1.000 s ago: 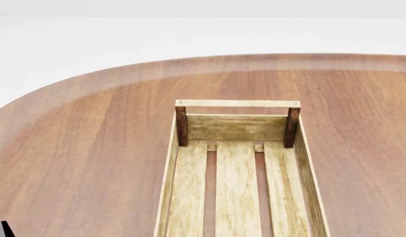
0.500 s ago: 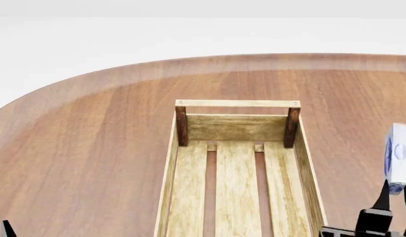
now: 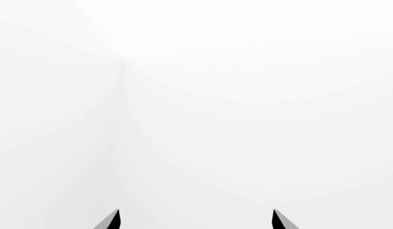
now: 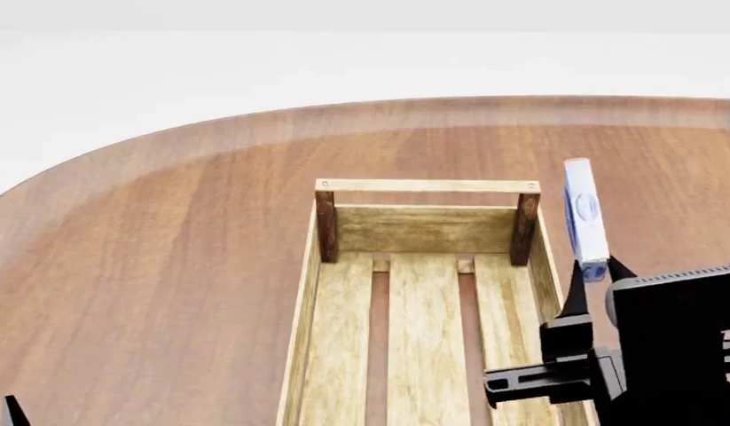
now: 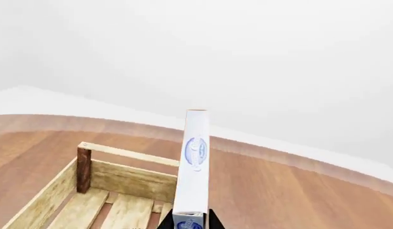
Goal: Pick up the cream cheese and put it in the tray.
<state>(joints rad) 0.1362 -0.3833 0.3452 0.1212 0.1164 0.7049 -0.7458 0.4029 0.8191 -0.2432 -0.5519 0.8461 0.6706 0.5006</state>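
The cream cheese [image 4: 584,217], a flat white box with a blue oval logo, stands on end between the fingers of my right gripper [image 4: 594,275], which is shut on it. It hangs over the right side wall of the tray [image 4: 427,187], a light-wood slatted crate with dark corner posts. In the right wrist view the cream cheese [image 5: 194,162] rises from my right gripper [image 5: 186,224] beside the tray [image 5: 129,155]. My left gripper [image 3: 195,220] is open and empty, facing a blank white background; only a fingertip [image 4: 10,413] shows in the head view.
The round brown wooden table [image 4: 163,240] carries the tray; its curved far edge meets a white background.
My right gripper has come in from the right edge with the cream cheese, moving left and up until it is over the tray's right wall. The left arm has not moved.
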